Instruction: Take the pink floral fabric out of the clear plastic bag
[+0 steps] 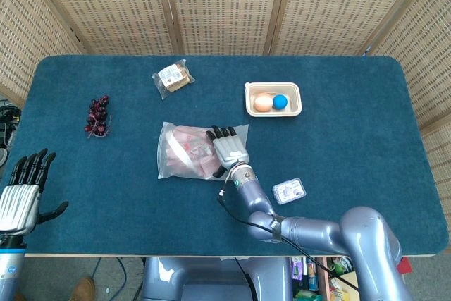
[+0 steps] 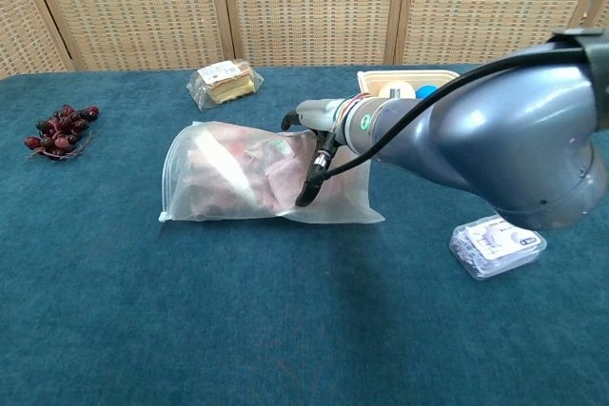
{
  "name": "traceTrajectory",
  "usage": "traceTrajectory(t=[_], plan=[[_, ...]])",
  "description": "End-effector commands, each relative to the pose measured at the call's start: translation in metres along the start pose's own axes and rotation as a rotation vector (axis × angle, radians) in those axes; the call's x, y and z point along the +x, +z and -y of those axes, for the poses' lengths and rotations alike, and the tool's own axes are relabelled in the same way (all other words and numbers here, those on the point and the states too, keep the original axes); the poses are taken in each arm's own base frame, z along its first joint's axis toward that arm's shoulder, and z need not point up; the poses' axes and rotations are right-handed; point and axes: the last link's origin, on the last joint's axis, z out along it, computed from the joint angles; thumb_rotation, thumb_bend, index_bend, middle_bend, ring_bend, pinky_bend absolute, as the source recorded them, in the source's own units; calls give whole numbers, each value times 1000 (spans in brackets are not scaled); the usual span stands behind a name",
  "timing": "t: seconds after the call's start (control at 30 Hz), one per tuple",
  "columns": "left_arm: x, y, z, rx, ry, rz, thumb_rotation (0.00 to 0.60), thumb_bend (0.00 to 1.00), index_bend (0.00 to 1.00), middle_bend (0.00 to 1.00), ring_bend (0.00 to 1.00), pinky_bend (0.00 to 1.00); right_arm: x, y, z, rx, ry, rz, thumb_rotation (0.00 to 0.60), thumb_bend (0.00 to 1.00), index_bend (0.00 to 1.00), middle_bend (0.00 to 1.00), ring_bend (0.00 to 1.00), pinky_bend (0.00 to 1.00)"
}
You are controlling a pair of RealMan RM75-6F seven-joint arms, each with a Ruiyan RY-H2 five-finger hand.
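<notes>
The clear plastic bag (image 1: 184, 162) (image 2: 338, 199) lies flat in the middle of the blue table, with the folded pink floral fabric (image 1: 189, 144) (image 2: 238, 178) inside. My right hand (image 1: 229, 149) (image 2: 322, 138) lies on the bag's right end, fingers stretched out flat over the top. Its thumb hangs down against the near side. It presses on the plastic, and no firm grip shows. My left hand (image 1: 21, 199) hovers at the table's near left corner, fingers apart and empty, far from the bag. The chest view does not show it.
Dark grapes (image 1: 97, 115) (image 2: 59, 128) lie at the left. A wrapped sandwich (image 1: 173, 77) (image 2: 224, 81) sits behind the bag. A cream tray (image 1: 249, 100) (image 2: 404, 74) at the back right holds an egg and a blue ball. A small clear box (image 1: 289, 190) (image 2: 498, 244) lies near right.
</notes>
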Motion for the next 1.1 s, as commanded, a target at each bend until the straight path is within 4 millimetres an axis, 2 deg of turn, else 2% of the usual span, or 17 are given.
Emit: traceTrajectory(t=[0.03,0.1,0.17,0.23,0.3,0.33,0.4,0.47,0.57,0.67,0.87,1.1], plan=[[-1,1,0,4,0,3,600,204,0,0,0,0,-6,4,3,4,-2,5,600,0,0,0,0,0],[-1,2,1,7,-2,5,600,204,0,0,0,0,-6,6,4,10,-4,-10,600,0,0,23,3,19],[-1,3,0,7,-9,4,600,204,0,0,0,0,-8,8,4,20,-7,-16,600,0,48,110,41,96],[0,3,0,5,-11,1,600,205,0,0,0,0,-11,9,4,32,-20,-2,600,0,143,197,119,177],[-1,3,0,5,-12,3,600,206,0,0,0,0,-11,10,4,46,-29,-5,600,69,279,309,238,307],[-1,3,0,6,-13,4,600,206,0,0,0,0,-11,9,5,55,-31,-10,600,192,366,383,314,393],[-1,4,0,6,-12,6,600,206,0,0,0,0,-12,8,5,78,-27,-17,600,538,498,499,432,524],[-3,4,-1,2,-10,12,600,206,0,0,0,0,-12,4,5,121,-29,-27,600,744,559,556,490,606],[-5,4,-2,-5,-6,22,600,206,0,0,0,0,-12,-4,1,186,-41,-40,600,902,583,585,520,677],[-7,5,-4,-9,-6,32,600,206,0,0,0,0,-10,-14,-5,236,-25,-61,600,948,585,587,524,690],[-9,9,-6,-27,-13,30,600,206,0,0,0,0,-1,-28,-16,295,11,-115,600,975,585,594,529,690],[-8,31,-16,-107,-48,8,600,206,0,0,0,0,15,-45,-33,365,42,-227,600,979,585,591,530,690]])
